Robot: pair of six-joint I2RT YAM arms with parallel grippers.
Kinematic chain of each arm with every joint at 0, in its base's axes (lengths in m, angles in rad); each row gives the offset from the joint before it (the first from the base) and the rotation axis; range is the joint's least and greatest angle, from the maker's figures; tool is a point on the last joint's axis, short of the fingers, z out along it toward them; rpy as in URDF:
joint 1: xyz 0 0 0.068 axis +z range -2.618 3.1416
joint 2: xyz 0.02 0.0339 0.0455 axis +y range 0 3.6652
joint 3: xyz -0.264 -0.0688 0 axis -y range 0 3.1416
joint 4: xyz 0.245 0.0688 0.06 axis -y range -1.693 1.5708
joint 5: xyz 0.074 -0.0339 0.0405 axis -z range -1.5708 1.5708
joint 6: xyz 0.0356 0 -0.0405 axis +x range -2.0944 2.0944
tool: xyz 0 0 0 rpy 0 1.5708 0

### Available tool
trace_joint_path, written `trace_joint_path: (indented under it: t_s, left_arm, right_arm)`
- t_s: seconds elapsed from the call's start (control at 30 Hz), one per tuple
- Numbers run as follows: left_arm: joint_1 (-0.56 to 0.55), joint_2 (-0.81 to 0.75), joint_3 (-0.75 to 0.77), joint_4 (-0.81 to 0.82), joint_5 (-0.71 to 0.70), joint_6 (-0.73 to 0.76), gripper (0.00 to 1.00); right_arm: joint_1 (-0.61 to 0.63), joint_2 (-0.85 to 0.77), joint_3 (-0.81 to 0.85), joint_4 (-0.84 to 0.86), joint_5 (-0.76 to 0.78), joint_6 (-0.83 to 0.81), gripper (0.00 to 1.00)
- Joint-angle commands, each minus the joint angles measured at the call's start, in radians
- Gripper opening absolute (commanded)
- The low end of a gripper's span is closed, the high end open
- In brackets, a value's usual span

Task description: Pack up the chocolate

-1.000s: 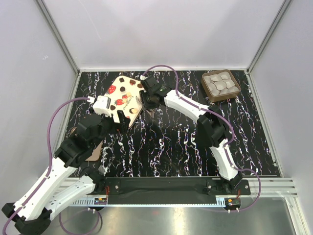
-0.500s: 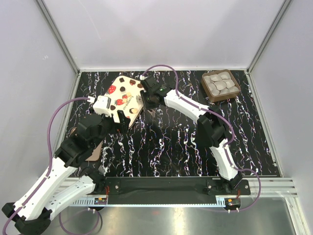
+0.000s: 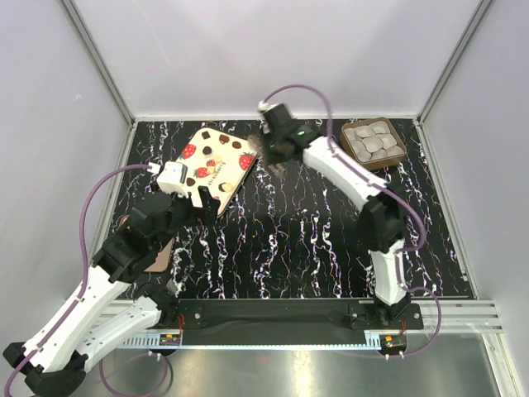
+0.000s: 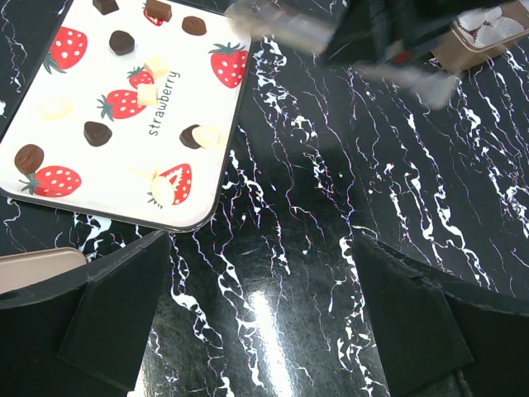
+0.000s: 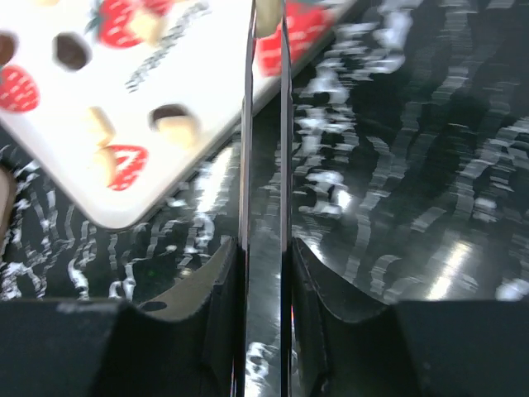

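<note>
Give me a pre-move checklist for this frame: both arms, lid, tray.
1. left gripper: jaws wide open, nothing between them. ok.
2. right gripper: jaws nearly closed, slim gap, a small item held in it. Not ok for another grasp; needs to set the item down first.
3. lid: flat on the table, printed side up, not between either arm's jaws. ok.
4. tray: far right corner, apart from the lid, nothing over it. ok.
5. chocolate: pieces sitting on the lid. ok; whether the set is complete, cannot tell.
6. tan flat piece beside the left arm: what it is, cannot tell.
</note>
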Motion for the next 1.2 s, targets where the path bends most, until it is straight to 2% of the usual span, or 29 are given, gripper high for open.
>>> trace_joint_path:
  t_s: [0.0, 0.07, 0.27, 0.43, 0.57, 0.9, 1.0, 1.17]
  left_arm:
    - [0.003, -0.013, 0.000, 0.048, -0.020, 0.017, 0.99]
    - [0.003, -0.013, 0.000, 0.048, -0.019, 0.017, 0.99]
    - [0.003, -0.010, 0.000, 0.049, -0.017, 0.020, 0.99]
    - [0.003, -0.009, -0.002, 0.046, -0.022, 0.020, 0.99]
    - [0.003, -0.002, 0.000, 0.049, -0.020, 0.021, 0.99]
    - [0.003, 0.014, 0.003, 0.046, -0.036, 0.026, 0.99]
    - [0.003, 0.018, 0.005, 0.046, -0.036, 0.028, 0.99]
    - [0.004, 0.022, 0.006, 0.042, -0.039, 0.032, 0.99]
  right_arm:
    - [-0.161, -0.178, -0.069, 0.000, 0.086, -0.021, 0.25]
    - [-0.215, -0.238, -0.140, 0.017, 0.108, -0.027, 0.25]
    - [-0.392, -0.275, -0.205, 0.011, 0.165, -0.042, 0.26]
    - [-0.511, -0.260, -0.208, 0.015, 0.177, -0.038, 0.25]
    - [-0.593, -0.173, -0.125, 0.000, 0.156, -0.041, 0.25]
    - [-0.688, -0.068, -0.063, 0.025, 0.126, -0.030, 0.25]
    - [-0.693, -0.042, -0.054, 0.034, 0.175, -0.048, 0.25]
    - [-0.694, 0.005, -0.017, 0.054, 0.156, -0.057, 0.25]
